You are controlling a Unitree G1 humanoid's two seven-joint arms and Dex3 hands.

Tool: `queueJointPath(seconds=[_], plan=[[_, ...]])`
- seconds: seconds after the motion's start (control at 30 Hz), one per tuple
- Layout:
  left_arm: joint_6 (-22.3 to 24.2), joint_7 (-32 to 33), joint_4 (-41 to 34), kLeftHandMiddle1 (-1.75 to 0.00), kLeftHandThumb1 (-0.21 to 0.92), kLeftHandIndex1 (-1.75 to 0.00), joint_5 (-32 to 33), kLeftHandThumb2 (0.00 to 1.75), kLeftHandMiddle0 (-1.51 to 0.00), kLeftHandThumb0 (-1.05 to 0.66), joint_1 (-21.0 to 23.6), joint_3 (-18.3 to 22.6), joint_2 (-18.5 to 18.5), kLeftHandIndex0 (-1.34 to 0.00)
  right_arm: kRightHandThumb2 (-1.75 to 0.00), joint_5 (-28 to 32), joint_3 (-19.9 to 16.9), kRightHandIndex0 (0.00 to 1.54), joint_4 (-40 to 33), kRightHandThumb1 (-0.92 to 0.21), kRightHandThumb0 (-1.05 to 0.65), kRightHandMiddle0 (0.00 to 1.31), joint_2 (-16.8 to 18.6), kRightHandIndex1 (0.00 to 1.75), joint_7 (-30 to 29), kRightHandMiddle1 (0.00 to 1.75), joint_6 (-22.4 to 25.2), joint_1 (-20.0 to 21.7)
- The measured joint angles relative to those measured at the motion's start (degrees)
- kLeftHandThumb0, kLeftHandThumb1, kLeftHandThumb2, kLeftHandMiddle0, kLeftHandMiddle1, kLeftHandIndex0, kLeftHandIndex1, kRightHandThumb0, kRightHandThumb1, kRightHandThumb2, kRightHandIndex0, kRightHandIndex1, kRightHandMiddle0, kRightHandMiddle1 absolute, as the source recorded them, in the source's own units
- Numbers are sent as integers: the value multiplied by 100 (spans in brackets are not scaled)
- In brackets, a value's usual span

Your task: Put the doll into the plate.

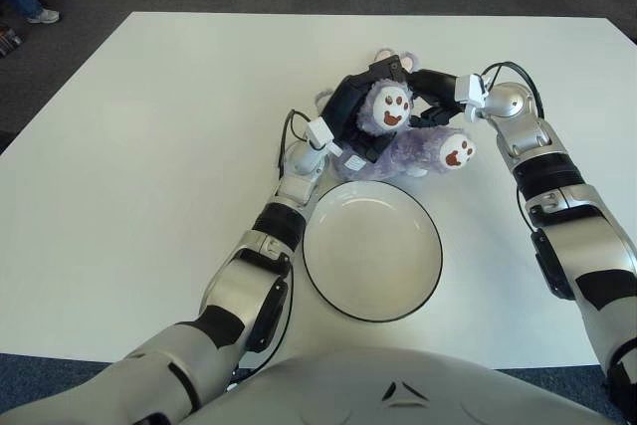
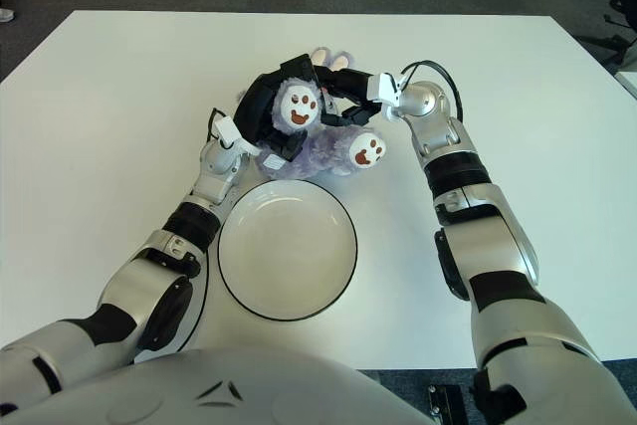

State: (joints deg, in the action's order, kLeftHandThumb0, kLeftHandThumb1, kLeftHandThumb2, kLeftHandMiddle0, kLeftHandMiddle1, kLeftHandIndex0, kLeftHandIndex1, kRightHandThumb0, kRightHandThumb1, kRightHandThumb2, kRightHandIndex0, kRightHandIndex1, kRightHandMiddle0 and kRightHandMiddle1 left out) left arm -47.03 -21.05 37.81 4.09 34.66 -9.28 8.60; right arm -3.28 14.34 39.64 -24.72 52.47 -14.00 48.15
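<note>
A purple plush doll [image 1: 413, 144] with white, brown-printed paws sits between both hands just beyond the far rim of the plate [image 1: 370, 266]. My left hand [image 1: 350, 111] clasps it from the left, black fingers curled around the body under one raised paw. From the right, my right hand [image 1: 430, 85] holds its fingers open beside the doll's raised paw. The plate is white with a dark rim and has nothing in it. The other paw [image 1: 458, 150] sticks out to the right, above the plate's far-right edge.
The white table [image 1: 149, 146] spreads wide on all sides. Grey carpet lies beyond its far edge. A person's foot [image 1: 35, 13] shows at the far left corner, off the table.
</note>
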Motion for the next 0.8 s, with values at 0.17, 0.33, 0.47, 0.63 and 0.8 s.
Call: queueJointPath(seconds=[0.17,0.33,0.47,0.63,0.8], plan=[[-76,-1,48,-172,20,-170,-46,143,-60,-1,40,-5,-10,-59,-111,-479,320,54,-112,-44,-5,40,-122,162,40,165,162,269],[-75,-1,55,-174,19,-172,-72,146,-60,-1,44,-7,-3,-59,-128,-1236,606,58,-405,-32,-2,50,-200,173,-488,161,218,352],[-28,-1,55,-174,18,-172,-66,147,-60,-1,45,1,-2,-60,-135,-1741,776,55,-506,-28,-1,52,-195,174,-1097,171,255,322],[69,6,53,-174,16,-172,-58,149,-61,-1,45,35,-3,-61,-139,-2374,911,55,-646,-26,-1,54,-201,175,-2059,173,203,184],[207,101,34,-174,14,-171,-78,150,-63,-1,45,64,23,-63,-140,-2852,985,55,-388,-24,-1,55,-401,175,-2881,173,-300,240]])
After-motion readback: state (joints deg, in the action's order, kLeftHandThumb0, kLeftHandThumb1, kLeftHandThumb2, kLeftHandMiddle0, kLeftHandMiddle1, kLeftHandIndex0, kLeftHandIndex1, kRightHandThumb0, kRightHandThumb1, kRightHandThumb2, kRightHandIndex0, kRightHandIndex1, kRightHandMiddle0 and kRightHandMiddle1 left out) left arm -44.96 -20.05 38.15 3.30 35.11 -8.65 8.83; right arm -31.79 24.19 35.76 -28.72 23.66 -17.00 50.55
